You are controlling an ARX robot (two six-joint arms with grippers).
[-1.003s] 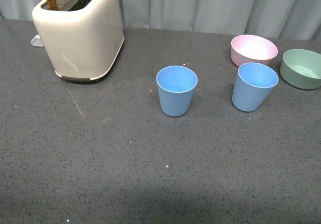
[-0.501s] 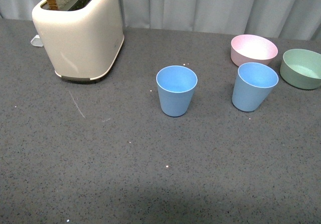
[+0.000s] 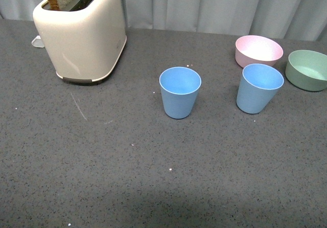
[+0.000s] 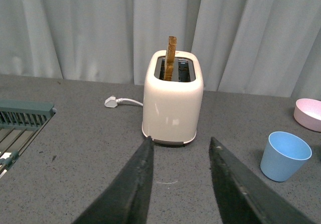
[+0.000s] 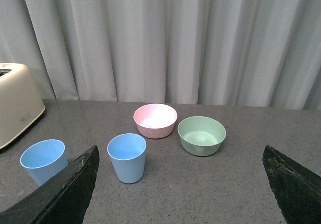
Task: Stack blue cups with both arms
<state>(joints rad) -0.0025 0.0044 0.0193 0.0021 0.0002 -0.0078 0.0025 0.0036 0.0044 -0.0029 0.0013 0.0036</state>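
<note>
Both jaws gape, empty. I'd take the right cup [image 3: 259,88] mid-wall, squarely, then lower it into the middle cup [image 3: 180,92].

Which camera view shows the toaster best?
The left wrist view: the toaster stands whole there, both slots and the slice of bread visible. The front view crops the toaster at the top edge; the right wrist view shows only part of the toaster at the picture's edge.
</note>
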